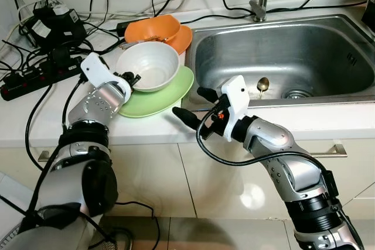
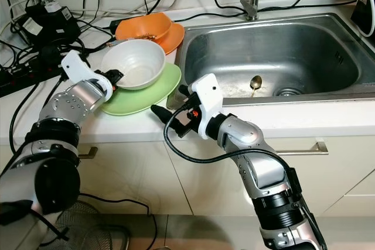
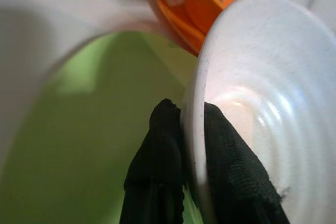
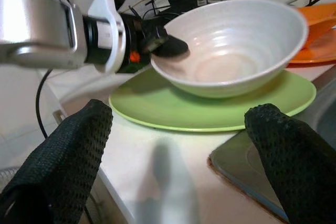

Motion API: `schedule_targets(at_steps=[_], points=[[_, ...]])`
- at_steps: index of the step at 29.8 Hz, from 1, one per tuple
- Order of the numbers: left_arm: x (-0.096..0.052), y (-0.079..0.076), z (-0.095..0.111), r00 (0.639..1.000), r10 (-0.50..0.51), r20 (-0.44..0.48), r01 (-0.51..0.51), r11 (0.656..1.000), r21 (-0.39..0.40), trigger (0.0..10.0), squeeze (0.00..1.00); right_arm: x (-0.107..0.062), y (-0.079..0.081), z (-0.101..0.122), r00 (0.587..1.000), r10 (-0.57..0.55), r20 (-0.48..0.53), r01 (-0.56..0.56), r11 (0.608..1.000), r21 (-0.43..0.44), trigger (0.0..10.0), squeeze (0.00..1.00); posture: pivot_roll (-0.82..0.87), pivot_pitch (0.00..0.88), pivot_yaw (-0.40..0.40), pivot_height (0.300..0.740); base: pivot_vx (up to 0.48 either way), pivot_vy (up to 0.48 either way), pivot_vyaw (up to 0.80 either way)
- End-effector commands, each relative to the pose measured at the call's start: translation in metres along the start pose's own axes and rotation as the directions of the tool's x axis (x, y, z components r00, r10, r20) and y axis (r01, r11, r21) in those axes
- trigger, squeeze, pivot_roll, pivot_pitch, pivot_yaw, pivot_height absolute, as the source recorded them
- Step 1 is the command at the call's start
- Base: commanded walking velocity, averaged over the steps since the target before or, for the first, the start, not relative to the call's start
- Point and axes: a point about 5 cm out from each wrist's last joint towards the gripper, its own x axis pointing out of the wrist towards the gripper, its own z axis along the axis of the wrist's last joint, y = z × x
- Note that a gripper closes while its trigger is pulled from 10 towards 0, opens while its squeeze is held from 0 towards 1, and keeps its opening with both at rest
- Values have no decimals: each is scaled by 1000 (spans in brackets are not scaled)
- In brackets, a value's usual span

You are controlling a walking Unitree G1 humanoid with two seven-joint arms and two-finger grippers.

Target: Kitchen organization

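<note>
A white ribbed bowl (image 1: 149, 65) sits tilted on a light green plate (image 1: 173, 93) on the counter left of the sink. My left gripper (image 1: 132, 79) is shut on the bowl's near-left rim, one finger (image 3: 157, 161) outside and one inside the wall (image 3: 252, 77). An orange bowl (image 1: 153, 28) on an orange plate (image 1: 184, 40) stands just behind. My right gripper (image 1: 190, 103) hovers open at the counter's front edge by the sink's near-left corner, pointing at the green plate (image 4: 210, 111), nothing between its fingers.
The steel sink (image 1: 328, 51) on the right holds a spoon (image 1: 262, 84) near the drain; a faucet (image 1: 259, 4) stands behind it. Power strips (image 1: 29, 81), adapters and tangled cables (image 1: 55, 21) crowd the back-left counter. Cabinet fronts lie below.
</note>
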Motion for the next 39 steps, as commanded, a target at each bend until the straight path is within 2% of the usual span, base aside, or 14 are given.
schedule_targets(at_steps=[1,3,6,7,10,12,14,16,19,22,23,25,32,39], points=[[-2,1,-2,1000,-4,19,3,999,35,0,0,2,-1,2,1000,-7,5,7,1000,23,10000,0,-97,0,191,740,0,0,0],[-3,-3,-5,999,-26,32,24,998,60,0,0,2,-4,2,999,-31,8,31,999,22,10000,0,-95,0,190,740,0,0,0],[-5,-9,-4,996,-62,66,52,987,154,0,0,3,-7,3,998,-55,17,54,998,13,10000,0,-95,0,190,740,0,0,0],[-5,-9,-4,996,-62,66,52,987,154,0,0,3,-7,3,998,-55,17,54,998,13,10000,0,-95,0,190,740,0,0,0],[-10,-15,3,979,-120,164,81,970,228,0,0,4,-15,9,986,-150,74,148,989,28,10000,0,-94,0,189,740,0,0,0],[-10,-15,3,979,-120,164,81,970,228,0,0,4,-15,9,986,-150,74,148,989,28,10000,0,-94,0,189,740,0,0,0],[-15,-20,10,954,-170,247,85,943,321,0,0,4,-23,14,970,-213,114,202,975,94,10000,0,-94,0,190,740,0,0,0],[-21,-25,15,923,-214,320,102,937,333,0,0,4,-30,19,956,-254,144,232,960,157,10000,0,-93,0,189,740,0,0,0],[-28,-31,20,885,-269,380,123,922,367,0,0,4,-37,19,943,-304,136,280,945,172,10000,0,-89,0,187,740,0,0,0],[-33,-38,19,859,-329,392,171,906,386,0,0,5,-38,18,942,-310,131,275,934,229,10000,0,-83,0,186,740,0,0,0],[-33,-39,19,855,-340,392,179,902,392,0,0,5,-38,18,941,-311,132,276,933,231,10000,0,-83,0,186,740,0,0,0],[-35,-46,8,840,-411,354,271,883,383,0,0,6,-38,19,938,-316,142,283,935,212,10000,0,-81,0,185,740,0,0,0],[-39,-56,-7,819,-486,306,352,846,402,0,0,9,-37,23,935,-313,167,271,934,234,10000,0,-83,0,185,740,0,0,0],[-41,-61,-9,804,-517,295,388,830,400,0,0,8,-37,21,934,-320,161,277,930,244,10000,0,-86,0,185,740,0,0,0]])
